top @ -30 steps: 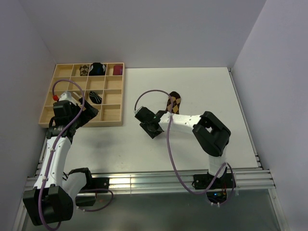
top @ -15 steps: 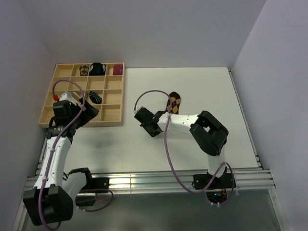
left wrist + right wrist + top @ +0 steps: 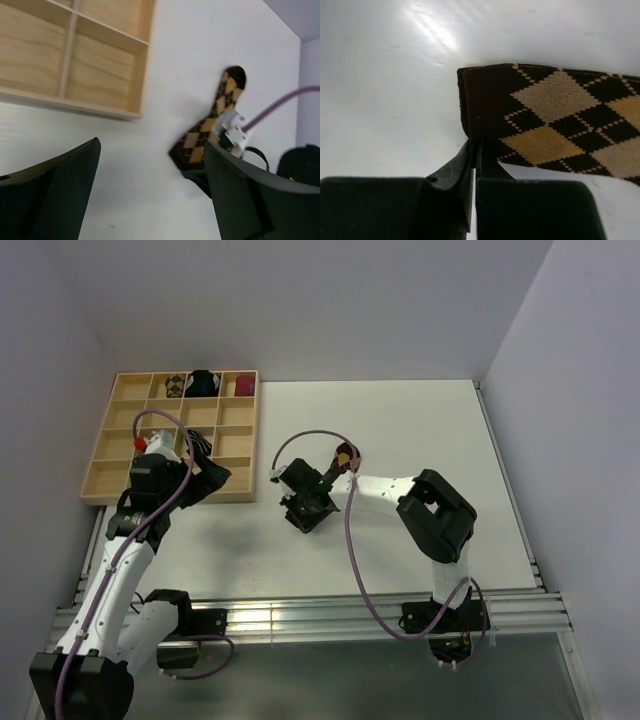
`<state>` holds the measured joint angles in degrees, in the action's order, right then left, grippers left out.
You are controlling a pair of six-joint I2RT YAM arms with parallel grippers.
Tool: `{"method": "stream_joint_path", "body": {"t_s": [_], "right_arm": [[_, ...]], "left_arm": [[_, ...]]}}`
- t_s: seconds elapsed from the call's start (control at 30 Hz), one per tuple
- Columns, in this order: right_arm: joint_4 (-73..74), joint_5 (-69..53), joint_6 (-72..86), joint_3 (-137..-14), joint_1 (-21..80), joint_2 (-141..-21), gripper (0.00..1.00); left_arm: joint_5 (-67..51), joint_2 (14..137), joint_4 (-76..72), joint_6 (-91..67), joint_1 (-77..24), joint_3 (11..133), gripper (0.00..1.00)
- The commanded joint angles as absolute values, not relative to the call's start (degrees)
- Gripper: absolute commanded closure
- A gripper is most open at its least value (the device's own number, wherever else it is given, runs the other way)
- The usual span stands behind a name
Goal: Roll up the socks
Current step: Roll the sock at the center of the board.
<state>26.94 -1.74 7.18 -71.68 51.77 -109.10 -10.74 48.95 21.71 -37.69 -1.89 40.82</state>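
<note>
On the table (image 3: 430,420), the argyle sock (image 3: 545,120) looks soft, light and floppy, best held at its doubled cuff, where the right hand (image 3: 475,150) pinches it; the left hand (image 3: 150,150) hangs spread wide.

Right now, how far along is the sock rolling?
Done: bundles sit in the far row of the tray. In hand: the right gripper is shut on the cuff edge of the argyle sock, which lies unrolled. The left gripper is open, empty. Left: rolling that sock.
</note>
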Motion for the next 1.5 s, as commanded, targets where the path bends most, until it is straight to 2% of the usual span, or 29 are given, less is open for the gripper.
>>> {"method": "stream_joint_path", "body": {"t_s": [0.0,0.23,0.47,0.6,0.83,1.17,1.33,1.47], "right_arm": [[22.1,-18.9,10.2,-70.6,50.5,-107.2,1.00],[9.8,-36.8,16.4,-63.4,43.3,-105.6,1.00],[0.6,-45.4,20.6,-58.9,37.4,-107.5,1.00],[-3.4,-48.9,22.6,-57.3,35.5,-109.4,1.00],[-5.3,-50.7,23.0,-56.3,33.9,-111.5,1.00],[-6.2,-50.7,22.9,-55.8,33.7,-112.2,1.00],[-6.1,-50.2,22.5,-56.2,33.7,-112.6,1.00],[-6.2,-49.6,22.5,-55.9,33.7,-112.4,1.00]], "left_arm": [[-7.7,48.6,19.3,-43.1,-9.3,39.7,0.10],[-3.2,52.2,14.9,-51.5,-19.2,36.2,0.11],[-0.3,60.4,11.3,-58.2,-27.1,35.7,0.12],[2.3,65.9,9.6,-63.0,-31.5,36.3,0.14],[2.6,76.7,6.4,-67.1,-33.4,38.6,0.19],[2.8,83.9,3.9,-69.2,-34.5,41.6,0.25],[2.1,87.3,3.9,-70.0,-34.8,42.8,0.34],[1.8,89.2,4.8,-70.7,-35.3,44.0,0.48]]}}
